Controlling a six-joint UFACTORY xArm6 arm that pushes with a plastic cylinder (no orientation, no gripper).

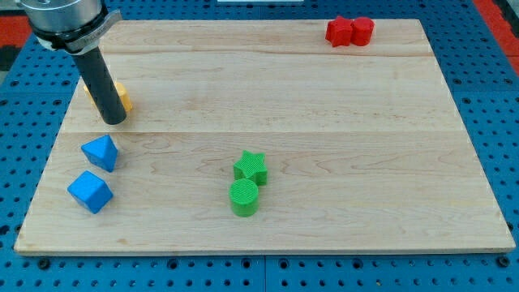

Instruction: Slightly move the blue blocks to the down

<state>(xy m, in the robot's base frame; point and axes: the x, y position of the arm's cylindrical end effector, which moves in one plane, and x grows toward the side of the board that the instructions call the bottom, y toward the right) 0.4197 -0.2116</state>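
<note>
Two blue blocks lie at the view's lower left of the wooden board (324,122). The upper blue block (100,152) looks triangular. The lower blue block (89,191) looks like a cube standing on a corner. The two are close together but apart. My tip (113,120) rests on the board just above the upper blue block, with a small gap between them. The dark rod rises from the tip toward the view's top left.
A yellow block (122,98) sits partly hidden behind the rod. A green star (250,166) touches a green cylinder (244,197) near the bottom middle. Two red blocks (349,32) sit together at the top right. Blue pegboard surrounds the board.
</note>
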